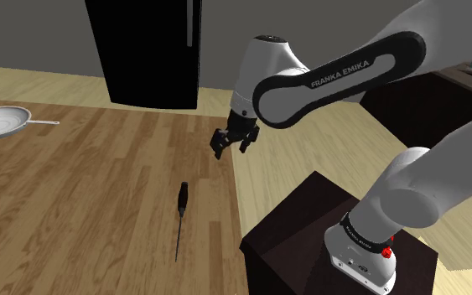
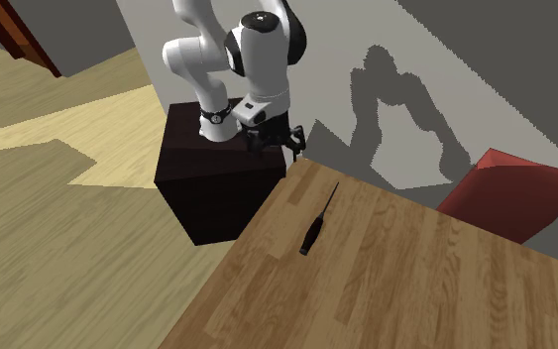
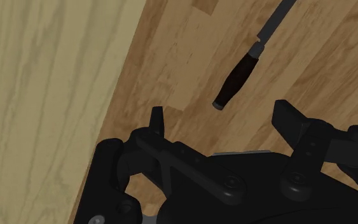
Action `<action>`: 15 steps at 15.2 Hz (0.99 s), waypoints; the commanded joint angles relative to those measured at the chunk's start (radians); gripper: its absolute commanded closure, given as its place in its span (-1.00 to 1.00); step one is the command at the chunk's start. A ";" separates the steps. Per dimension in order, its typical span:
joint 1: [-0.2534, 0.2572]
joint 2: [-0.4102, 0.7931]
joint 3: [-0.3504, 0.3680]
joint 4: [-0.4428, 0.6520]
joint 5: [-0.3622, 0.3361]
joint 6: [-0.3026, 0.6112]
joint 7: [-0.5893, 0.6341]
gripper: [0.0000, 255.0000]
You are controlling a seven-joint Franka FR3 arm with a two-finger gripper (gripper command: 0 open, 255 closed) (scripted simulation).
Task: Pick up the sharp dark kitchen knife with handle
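The gripper (image 1: 231,147) hangs over the wooden table (image 1: 83,201) with its jaws apart and empty, seemingly lined up to come down on the dark knife (image 1: 180,216) lying flat near the table's edge, handle nearest it.

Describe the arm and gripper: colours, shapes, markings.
The arm has white rounded links with dark joint bands; one band carries white FRANKA EMIKA lettering; small red marks sit near the base. The gripper is all black, two-fingered.
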 commanded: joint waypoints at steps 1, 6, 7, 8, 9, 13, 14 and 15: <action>-0.004 0.076 0.029 0.010 -0.014 0.061 0.048 -1.00; -0.013 0.292 0.083 0.071 -0.117 0.192 0.204 -1.00; -0.010 0.337 0.085 0.087 -0.147 0.215 0.241 -1.00; -0.003 0.382 0.084 0.105 -0.180 0.235 0.279 -1.00; 0.005 0.427 0.080 0.124 -0.213 0.254 0.317 -1.00; 0.072 0.601 0.032 0.215 -0.328 0.313 0.453 -1.00; 0.093 0.642 0.016 0.241 -0.349 0.325 0.481 -1.00; 0.114 0.683 0.001 0.268 -0.366 0.335 0.506 -1.00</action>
